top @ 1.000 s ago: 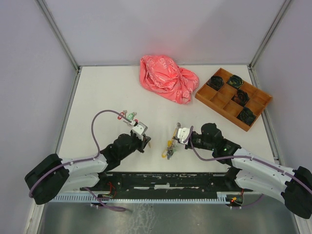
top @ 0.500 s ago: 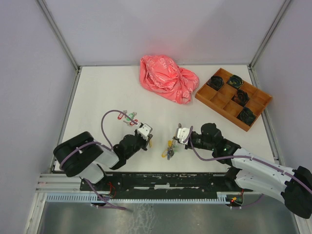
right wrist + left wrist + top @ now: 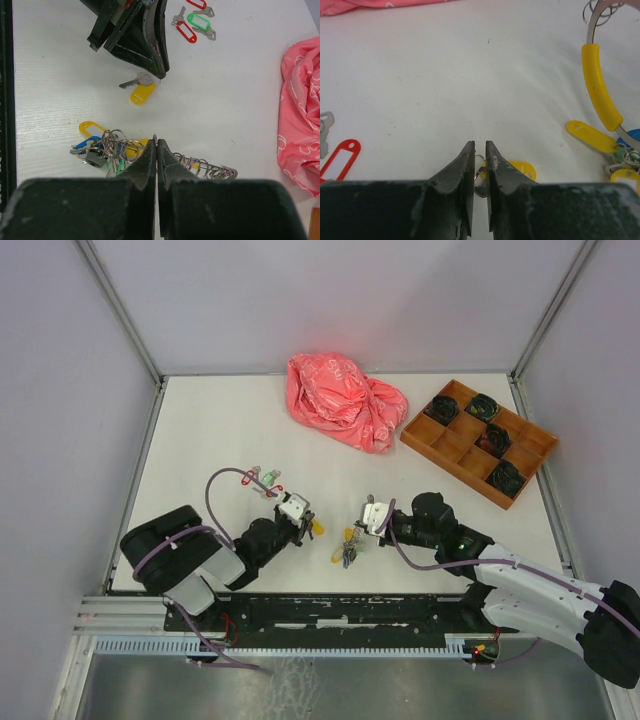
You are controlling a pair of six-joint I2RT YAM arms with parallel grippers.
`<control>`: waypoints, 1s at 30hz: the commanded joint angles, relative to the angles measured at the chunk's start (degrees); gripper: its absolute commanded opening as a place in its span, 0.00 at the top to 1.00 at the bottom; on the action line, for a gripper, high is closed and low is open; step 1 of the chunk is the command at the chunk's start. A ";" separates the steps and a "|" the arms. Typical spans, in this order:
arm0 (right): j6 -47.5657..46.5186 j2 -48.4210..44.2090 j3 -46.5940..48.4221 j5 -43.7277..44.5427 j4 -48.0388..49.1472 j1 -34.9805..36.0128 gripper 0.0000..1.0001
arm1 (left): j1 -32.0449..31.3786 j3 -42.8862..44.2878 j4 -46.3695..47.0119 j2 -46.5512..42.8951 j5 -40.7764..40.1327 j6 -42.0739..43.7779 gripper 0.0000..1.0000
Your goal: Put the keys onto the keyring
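Noting left gripper jaws opening just above yellow-tag key lying on desk, lower centre of top view, right gripper jaws clamping keyring just right of it.

Overhead view: the left arm and right arm have pale grey-white link shells alternating with rounded black joint housings. A mauve cable loops off the left arm, and a similar one follows the right. A green indicator light shows on the right arm. Wrist views: the left end effector and right end effector each have two matt black tapering fingers, scuffed pale at the edges. A black base rail lies at 6 o'clock.
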 commanded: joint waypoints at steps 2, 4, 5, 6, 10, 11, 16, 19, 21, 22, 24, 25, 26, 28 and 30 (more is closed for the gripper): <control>-0.27 -0.87 3.18 -0.04 1.66 0.10 0.99 | 0.34 1.83 -15.48 -12.01 -2.81 -2.65 0.75; -0.33 -1.00 3.27 -0.08 1.35 0.08 0.99 | 0.36 3.39 -23.33 -16.41 -3.49 -3.74 0.68; -0.38 -1.03 3.25 -0.19 1.20 0.08 1.00 | 0.44 4.32 -27.34 -18.22 -3.45 -4.31 0.62; -0.26 -0.99 3.30 -0.28 1.18 0.08 0.99 | 0.51 5.61 -31.32 -20.58 -3.18 -5.06 0.59; -0.32 -1.22 3.37 -0.56 1.06 0.08 0.99 | 1.10 10.76 -45.42 -24.71 -0.87 -7.95 0.55; -0.33 -1.13 3.45 -0.64 0.93 0.08 1.00 | 1.32 12.22 -48.62 -25.05 -0.30 -8.29 0.55; -0.18 -1.17 3.42 -0.74 0.64 0.09 1.00 | 5.03 21.58 -64.07 -21.85 5.91 -10.65 0.55; -0.16 -1.29 3.48 -0.91 0.47 0.08 0.99 | 7.59 27.81 -71.65 -17.25 11.02 -10.55 0.57; -0.18 -1.49 3.52 -0.92 0.38 0.08 0.99 | 8.38 31.79 -77.04 -14.25 12.60 -9.46 0.57; -0.17 -1.58 3.43 -0.92 0.26 0.08 0.99 | 8.68 33.33 -78.62 -12.71 13.38 -9.19 0.58; -0.24 -1.68 3.50 -1.00 0.15 0.09 1.00 | 9.24 35.62 -79.89 -9.98 15.51 -8.86 0.59; -0.25 -1.71 3.43 -1.00 0.17 0.08 0.99 | 9.51 36.32 -80.00 -8.93 16.70 -8.85 0.59; -0.30 -1.69 3.41 -1.05 0.17 0.13 0.99 | 9.69 36.92 -79.98 -7.36 17.48 -8.80 0.59; -0.27 -1.69 3.41 -1.16 0.16 0.13 0.99 | 10.02 38.33 -80.64 -5.23 18.05 -8.72 0.60; -0.35 -1.78 3.44 -1.16 -0.03 0.09 0.99 | 10.22 39.33 -82.05 -3.49 18.32 -8.83 0.61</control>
